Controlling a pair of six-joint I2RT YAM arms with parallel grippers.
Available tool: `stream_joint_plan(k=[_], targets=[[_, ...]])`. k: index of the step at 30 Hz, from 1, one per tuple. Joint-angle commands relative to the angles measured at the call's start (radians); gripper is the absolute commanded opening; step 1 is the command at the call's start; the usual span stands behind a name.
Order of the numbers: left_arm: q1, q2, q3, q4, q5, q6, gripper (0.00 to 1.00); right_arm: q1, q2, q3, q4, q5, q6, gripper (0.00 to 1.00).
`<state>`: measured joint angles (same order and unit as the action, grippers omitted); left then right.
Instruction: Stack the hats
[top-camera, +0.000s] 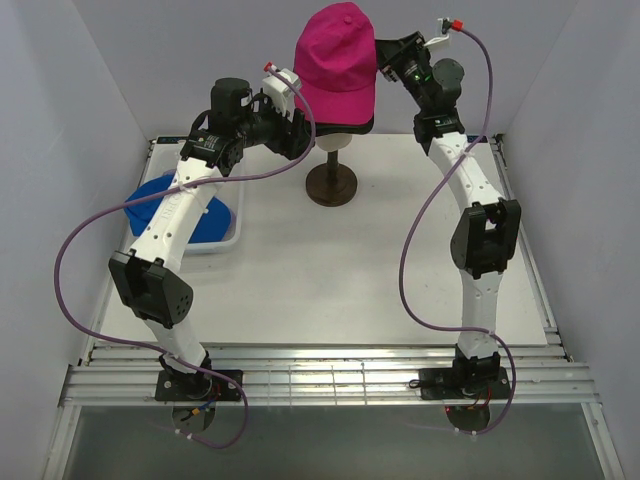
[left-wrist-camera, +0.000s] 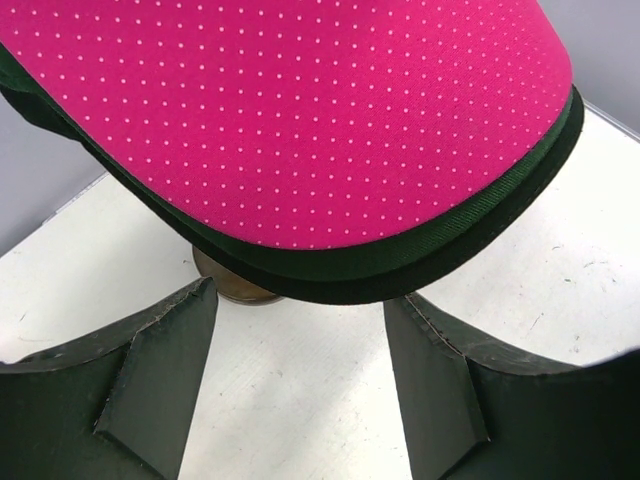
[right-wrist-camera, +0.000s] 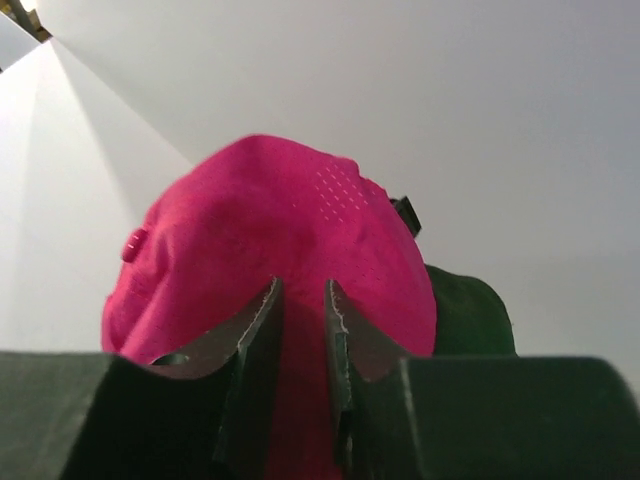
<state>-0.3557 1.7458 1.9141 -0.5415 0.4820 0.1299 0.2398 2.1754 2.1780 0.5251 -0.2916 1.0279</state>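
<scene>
Nearest, a blue cap (top-camera: 150, 200) lies in the white basket (top-camera: 225, 243), not yet stacked. Beyond it the left gripper (left-wrist-camera: 300, 295) hangs wide open just under the brims, holding nothing (placed, I judge, to steady or square the peaks). On the stand (top-camera: 331, 185) the magenta cap (top-camera: 337, 55) sits over darker caps (left-wrist-camera: 450, 240), brims nested. Farthest, the right gripper (right-wrist-camera: 302, 290) is at its crown, jaws nearly together. Whether they pinch fabric I cannot tell.
</scene>
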Motion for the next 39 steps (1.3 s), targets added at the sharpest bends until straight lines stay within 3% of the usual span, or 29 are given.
stream_joint_plan(k=[1, 4, 12, 20, 26, 39], targets=[[0.0, -0.037, 0.033, 0.012, -0.008, -0.006, 0.77, 0.006, -0.012, -0.026, 0.026, -0.023, -0.011, 0.24], [0.0, -0.034, 0.034, 0.014, -0.008, -0.006, 0.77, 0.006, -0.008, -0.026, 0.015, -0.026, -0.005, 0.08], [0.0, -0.029, 0.046, 0.014, -0.005, -0.009, 0.77, 0.013, -0.029, -0.047, -0.105, 0.046, -0.08, 0.08], [0.0, -0.034, 0.051, 0.012, 0.001, -0.013, 0.77, 0.015, -0.028, 0.061, -0.339, 0.152, -0.257, 0.08], [-0.002, -0.043, 0.051, 0.006, 0.01, -0.013, 0.77, 0.013, -0.049, 0.062, -0.355, 0.134, -0.31, 0.08], [0.001, -0.199, -0.089, -0.075, 0.05, 0.074, 0.9, -0.013, -0.273, -0.095, -0.451, 0.244, -0.508, 0.43]])
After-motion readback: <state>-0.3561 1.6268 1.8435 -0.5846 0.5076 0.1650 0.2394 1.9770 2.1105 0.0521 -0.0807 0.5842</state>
